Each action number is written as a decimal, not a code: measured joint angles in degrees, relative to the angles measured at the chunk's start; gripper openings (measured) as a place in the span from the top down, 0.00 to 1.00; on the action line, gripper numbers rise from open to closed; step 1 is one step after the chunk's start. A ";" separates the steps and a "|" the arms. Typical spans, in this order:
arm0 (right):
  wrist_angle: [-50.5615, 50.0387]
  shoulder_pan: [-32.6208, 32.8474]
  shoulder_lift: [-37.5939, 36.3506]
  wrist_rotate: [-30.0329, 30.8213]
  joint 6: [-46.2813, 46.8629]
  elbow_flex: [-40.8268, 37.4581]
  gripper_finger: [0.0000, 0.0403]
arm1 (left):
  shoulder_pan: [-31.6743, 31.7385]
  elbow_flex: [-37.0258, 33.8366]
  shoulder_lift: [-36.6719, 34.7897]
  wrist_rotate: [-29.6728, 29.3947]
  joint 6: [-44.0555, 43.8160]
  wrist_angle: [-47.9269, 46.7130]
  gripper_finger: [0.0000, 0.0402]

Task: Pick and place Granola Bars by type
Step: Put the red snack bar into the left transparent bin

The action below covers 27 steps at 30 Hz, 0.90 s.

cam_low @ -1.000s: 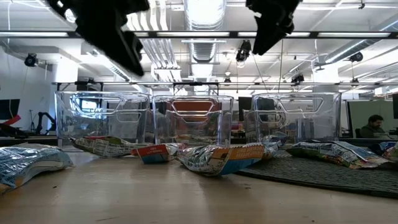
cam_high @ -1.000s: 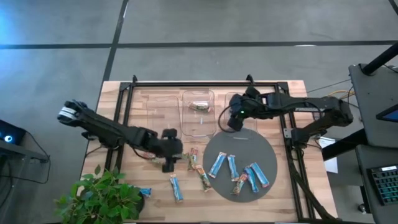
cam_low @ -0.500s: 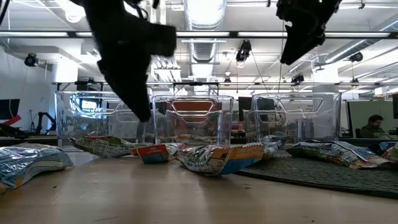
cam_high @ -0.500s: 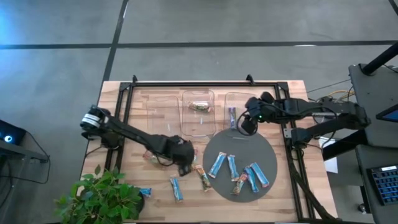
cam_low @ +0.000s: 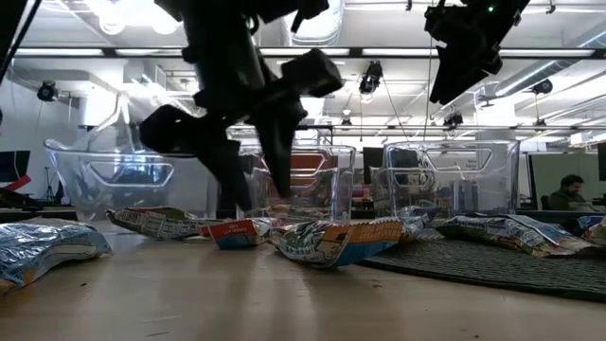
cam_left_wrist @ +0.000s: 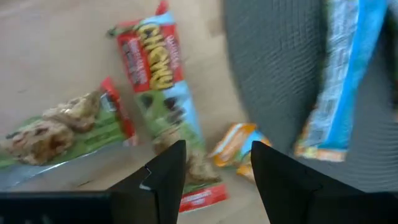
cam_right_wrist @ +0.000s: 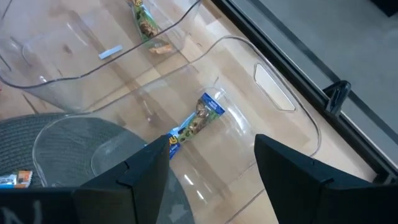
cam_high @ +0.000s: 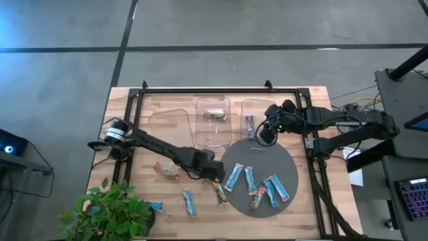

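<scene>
A: Start at the nine o'clock side of the table (cam_high: 134, 201). What's there?

B: A potted plant (cam_high: 107, 211) at the seven o'clock corner, with one light blue bar (cam_high: 156, 207) just beside its leaves. The left arm reaches from nine o'clock towards the centre.

A: And its pincer?

B: The left gripper (cam_high: 215, 173) hangs over the wood just at the nine o'clock edge of the round grey mat (cam_high: 264, 157). Its fingers (cam_left_wrist: 165, 180) stand apart with nothing between them. Under it lies a red "Chewy" bar (cam_left_wrist: 163, 93), with a green-wrapped bar (cam_left_wrist: 62, 134) beside it.

A: Other bars on the wood?

B: A tan bar (cam_high: 167, 172) at eight o'clock of that gripper, another blue bar (cam_high: 190, 202) towards six o'clock, and a tan bar (cam_high: 219, 193) near the mat's rim.

A: On the mat?

B: Five or so Granola Bars (cam_high: 259, 186), mostly light blue, fanned over its six o'clock half.

A: The bins?

B: Three clear ones along twelve o'clock. The left bin (cam_high: 170, 124) looks tipped in the low view. The middle bin (cam_high: 214, 137) holds one tan bar (cam_high: 215, 114). The right bin (cam_high: 264, 110) holds a purple-blue bar (cam_right_wrist: 194, 126).

A: Right arm?

B: The right gripper (cam_high: 265, 132) hovers over that right bin's near edge, fingers (cam_right_wrist: 134, 180) spread and empty.
</scene>
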 joint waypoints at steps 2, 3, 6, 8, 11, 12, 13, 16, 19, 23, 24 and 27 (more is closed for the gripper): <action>-0.02 0.02 -0.02 0.12 -0.12 0.00 0.44 | -0.16 1.43 -0.25 -1.26 -0.20 -1.49 0.59; -0.02 0.02 0.00 0.18 -0.12 0.00 0.44 | -0.19 2.11 -0.48 -1.89 -0.07 -2.85 0.59; -0.02 0.01 0.03 0.25 -0.55 0.00 0.44 | -0.20 4.55 -0.79 -3.15 0.80 -8.49 0.59; -0.04 0.02 0.03 1.00 -0.80 0.00 0.44 | -0.35 6.63 -0.79 -4.32 1.30 -13.35 0.59; -0.03 0.00 0.03 1.80 -0.81 0.00 0.44 | -0.61 9.51 -0.92 -5.41 1.41 -19.13 0.59; -0.04 0.00 0.03 2.63 -0.77 0.00 0.44 | -0.74 10.10 -0.92 -5.47 0.95 -20.37 0.59; -0.02 0.00 0.03 3.16 -0.71 0.00 0.44 | -0.94 10.61 -0.92 -5.47 -0.13 -21.41 0.59; -0.04 0.00 0.03 3.35 -0.36 0.00 0.44 | -2.49 12.43 -0.92 -5.83 -5.72 -23.49 0.59; 0.00 0.00 0.03 4.14 -0.37 -0.08 0.44 | -5.74 13.75 -1.01 -5.69 -11.84 -24.24 0.59; 0.02 -0.15 0.07 4.36 -0.51 -0.77 0.44 | -9.47 13.51 -1.01 -4.97 -22.00 -27.58 0.59; 0.02 -0.15 0.07 4.39 -0.56 -0.98 0.44 | -10.21 13.41 -1.01 -5.06 -24.15 -28.78 0.59; 0.40 -0.15 0.07 4.40 -0.56 -1.69 0.44 | -11.43 12.37 -1.02 -5.21 -26.68 -31.98 0.59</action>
